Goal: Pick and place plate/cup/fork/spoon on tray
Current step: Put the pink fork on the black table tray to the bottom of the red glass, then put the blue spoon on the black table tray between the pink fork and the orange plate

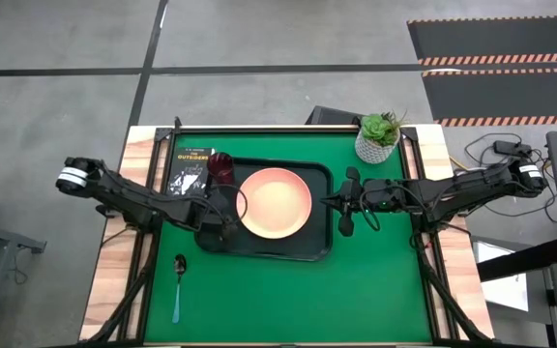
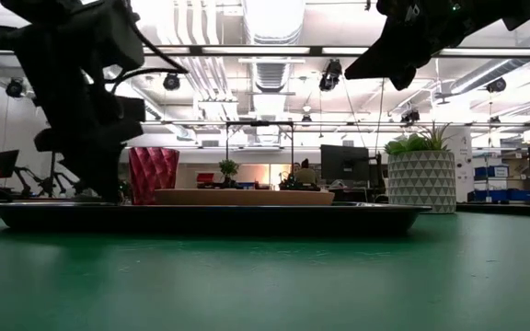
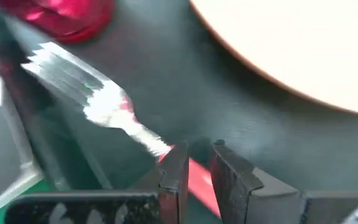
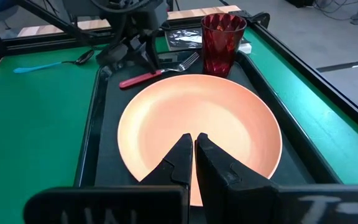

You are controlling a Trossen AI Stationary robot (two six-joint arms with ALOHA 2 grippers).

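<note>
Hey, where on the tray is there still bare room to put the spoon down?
The tray is crowded on its left: the cup, the fork and the left gripper sit there beside the plate. Bare strips remain along the near rim below the plate and along the right rim, beside the right gripper. The spoon lies on the green mat outside.

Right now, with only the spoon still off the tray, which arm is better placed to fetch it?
Left. The spoon lies on the table's left side, near the left tool, which is at the fork on the tray. The right tool sits beyond the plate.
</note>
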